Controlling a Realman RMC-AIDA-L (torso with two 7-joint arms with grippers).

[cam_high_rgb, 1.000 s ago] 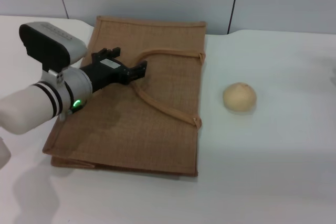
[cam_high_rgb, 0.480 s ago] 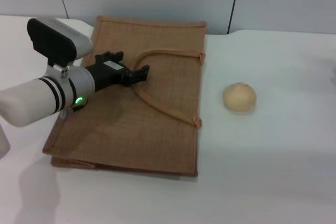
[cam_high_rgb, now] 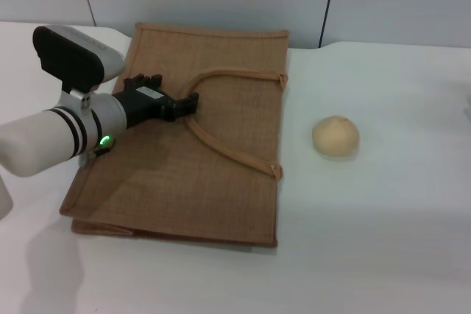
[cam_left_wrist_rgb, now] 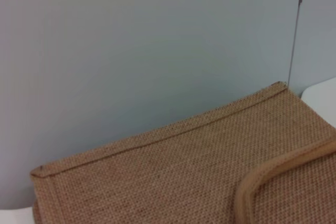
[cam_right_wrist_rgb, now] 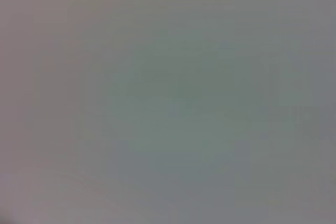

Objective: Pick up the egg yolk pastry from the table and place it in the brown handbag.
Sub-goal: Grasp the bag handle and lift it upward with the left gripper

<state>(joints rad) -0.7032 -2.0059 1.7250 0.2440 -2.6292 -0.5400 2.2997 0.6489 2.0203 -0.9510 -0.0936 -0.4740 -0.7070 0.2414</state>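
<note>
head view: the small round pale yellow pastry (cam_high_rgb: pixel 335 136) sits untouched on the plain white table (cam_high_rgb: pixel 383 211), well right of the flat tan woven jute handbag (cam_high_rgb: pixel 184 182). the left gripper (cam_high_rgb: pixel 193 100) hovers at the arched strap handle (cam_high_rgb: pixel 228 148), fingers wide open, not pinching it. bag unopened, right gripper out of view; picking and placing all remain.

Pastry (cam_high_rgb: pixel 335 136): pale round dome, upright on counter (cam_high_rgb: pixel 383 211), right of centre. Bag (cam_high_rgb: pixel 184 174): tan jute, flat, toward far-left, handles on top.
</note>
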